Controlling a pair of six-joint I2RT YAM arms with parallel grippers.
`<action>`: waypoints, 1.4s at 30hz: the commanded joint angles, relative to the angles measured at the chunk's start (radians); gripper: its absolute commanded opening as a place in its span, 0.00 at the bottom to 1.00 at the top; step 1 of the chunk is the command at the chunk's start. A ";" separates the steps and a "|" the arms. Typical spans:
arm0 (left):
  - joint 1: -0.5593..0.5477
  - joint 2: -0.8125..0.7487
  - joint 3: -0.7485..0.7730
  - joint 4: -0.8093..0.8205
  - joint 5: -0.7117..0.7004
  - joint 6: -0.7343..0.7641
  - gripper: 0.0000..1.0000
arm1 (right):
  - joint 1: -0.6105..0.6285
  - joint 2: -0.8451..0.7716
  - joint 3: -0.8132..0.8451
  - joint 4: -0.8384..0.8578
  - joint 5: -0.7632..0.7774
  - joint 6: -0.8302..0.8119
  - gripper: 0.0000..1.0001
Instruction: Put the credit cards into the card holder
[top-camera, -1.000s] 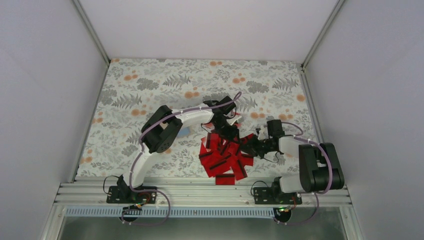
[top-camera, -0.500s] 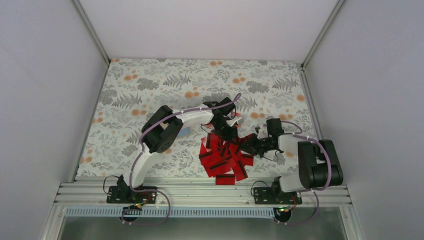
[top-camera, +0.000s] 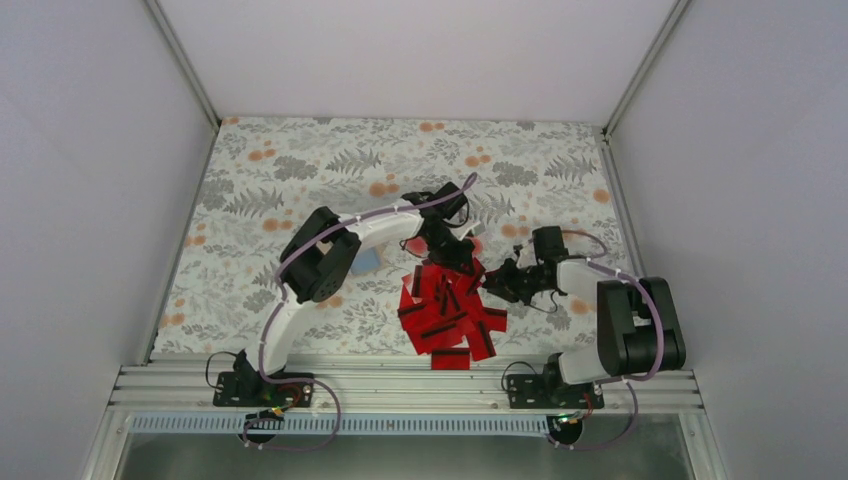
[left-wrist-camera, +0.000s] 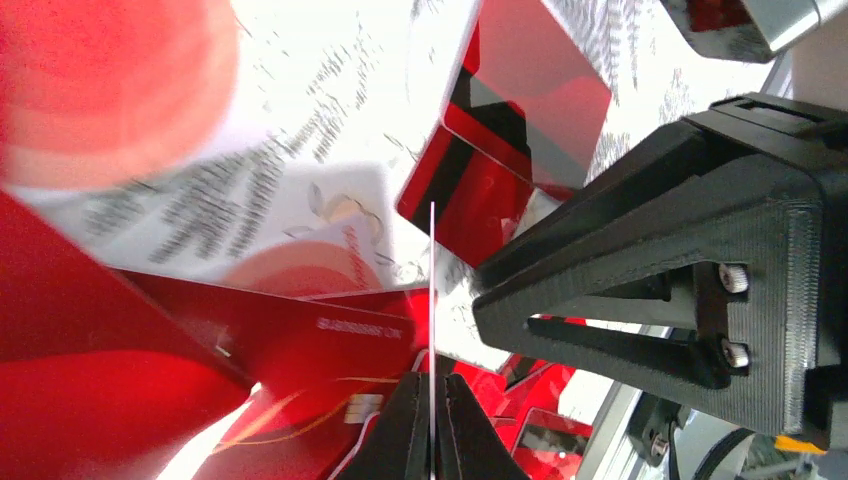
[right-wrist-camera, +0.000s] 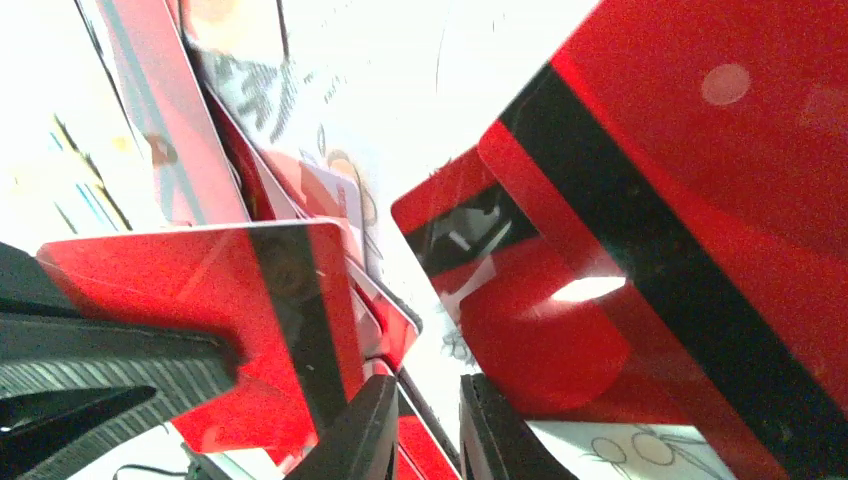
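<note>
Edgewise, card (left-wrist-camera: 432, 290) between left fingers (left-wrist-camera: 404, 432).

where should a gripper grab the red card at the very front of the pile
The red card lies flat, long side facing the bases, seemingly jutting off the cloth. Probably pinch that near long edge, coming low from the base side.

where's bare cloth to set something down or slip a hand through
Free: the far band of cloth between the back wall and both arms; the left strip between the left wall and left arm. Crowded: the credit cards piled near-centre, with left hand and right hand at their far side.
</note>
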 joint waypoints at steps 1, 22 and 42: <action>0.046 -0.044 0.063 -0.029 -0.023 -0.009 0.02 | -0.001 -0.026 0.094 -0.107 0.111 -0.036 0.19; 0.341 -0.476 -0.193 -0.059 0.031 -0.033 0.02 | 0.038 -0.031 0.448 -0.148 -0.118 -0.033 0.54; 0.821 -0.919 -0.845 -0.023 0.079 0.055 0.02 | 0.464 0.358 0.885 -0.174 -0.105 -0.081 0.52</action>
